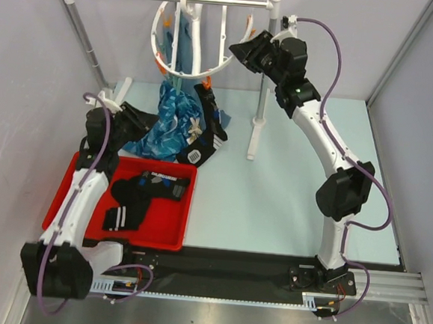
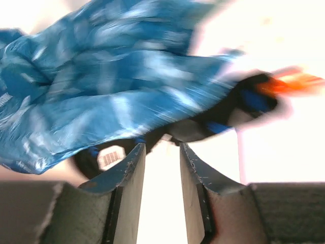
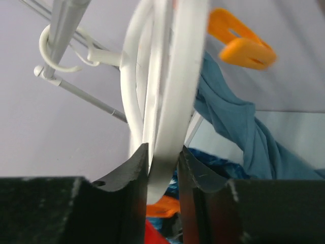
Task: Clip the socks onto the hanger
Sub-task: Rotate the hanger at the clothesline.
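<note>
The white hanger ring point(image 1: 185, 9) hangs by its hook from the grey rail. My right gripper point(image 1: 240, 50) is shut on the ring's right rim; in the right wrist view the white rim point(image 3: 175, 96) sits clamped between my right gripper's jaws point(image 3: 163, 148). One black sock point(image 1: 208, 103) hangs below the ring and another point(image 1: 197, 154) lies under it. Two more socks point(image 1: 157, 181) lie in the red tray point(image 1: 71, 192). My left gripper point(image 1: 145, 119) is open and empty beside the blue cloth. In the left wrist view my left gripper point(image 2: 162, 148) faces a black sock point(image 2: 101, 157).
A blue patterned cloth point(image 1: 173, 121) hangs from the ring down to the table, filling the upper left of the left wrist view point(image 2: 111, 86). Orange clips point(image 3: 244, 43) line the rim. The grey rail stand's right post point(image 1: 260, 98) stands just right of the ring.
</note>
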You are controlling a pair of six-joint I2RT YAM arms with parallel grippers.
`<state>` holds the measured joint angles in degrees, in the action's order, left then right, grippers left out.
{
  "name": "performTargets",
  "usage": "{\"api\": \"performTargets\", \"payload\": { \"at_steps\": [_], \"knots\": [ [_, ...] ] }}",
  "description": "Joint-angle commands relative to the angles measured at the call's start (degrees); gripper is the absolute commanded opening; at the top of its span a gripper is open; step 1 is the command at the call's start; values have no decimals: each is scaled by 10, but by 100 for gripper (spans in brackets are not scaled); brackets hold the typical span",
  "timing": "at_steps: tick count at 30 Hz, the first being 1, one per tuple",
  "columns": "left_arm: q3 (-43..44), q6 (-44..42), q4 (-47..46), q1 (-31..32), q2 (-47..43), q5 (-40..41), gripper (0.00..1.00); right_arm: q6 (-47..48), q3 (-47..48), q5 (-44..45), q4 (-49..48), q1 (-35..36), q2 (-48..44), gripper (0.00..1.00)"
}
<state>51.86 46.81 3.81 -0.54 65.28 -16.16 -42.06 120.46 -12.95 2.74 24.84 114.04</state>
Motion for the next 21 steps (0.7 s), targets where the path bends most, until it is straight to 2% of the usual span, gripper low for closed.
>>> {"api": "performTargets", "payload": {
  "at_steps": [1, 3, 7, 9, 15, 21],
  "knots": [
    [-3, -29, 30, 22, -84, -6, 39, -3, -15, 13, -21, 16, -40, 26],
    [1, -36, 48, 32, -125, 0, 39, -14, -43, 23, -46, 23, -51, 17],
    [22, -53, 82, 38, -164, 13, 42, -49, -105, 75, -96, 63, -93, 13],
    [34, -55, 85, 38, -167, 1, 43, -74, -137, 106, -135, 78, -101, 15],
    [80, -55, 95, 38, -145, -38, 51, -148, -138, 145, -182, 136, -76, 18],
    [110, -36, 71, 38, -118, -64, 60, -154, -123, 160, -194, 172, -52, 26]
  ]
}}
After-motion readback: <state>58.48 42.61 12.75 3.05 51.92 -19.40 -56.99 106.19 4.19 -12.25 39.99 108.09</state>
